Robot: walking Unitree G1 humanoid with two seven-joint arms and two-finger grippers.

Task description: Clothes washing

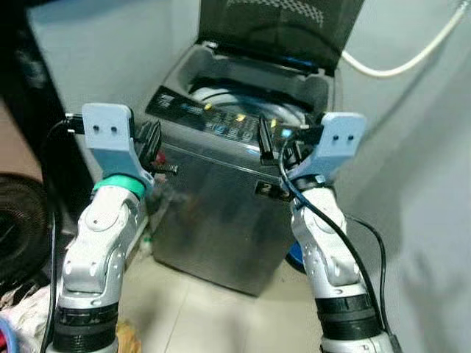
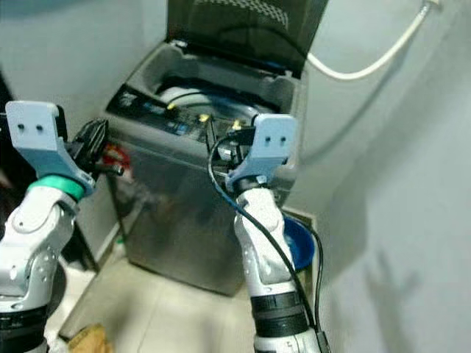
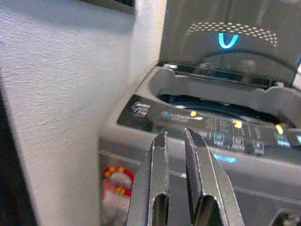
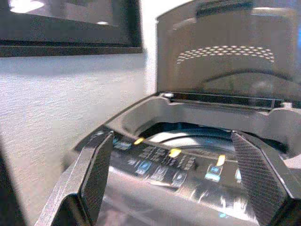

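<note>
The left gripper (image 3: 175, 141), fingers nearly together, hovers just short of the top-load washing machine's (image 1: 221, 213) front left corner. The right gripper (image 4: 171, 179), fingers spread wide, faces the control panel (image 1: 221, 121). Beyond both, the lid (image 1: 280, 26) stands raised over the open tub (image 1: 243, 95).

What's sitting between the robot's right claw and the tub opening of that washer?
The control panel with its lit buttons lies between the right gripper and the tub opening, seen in the right wrist view.
</note>
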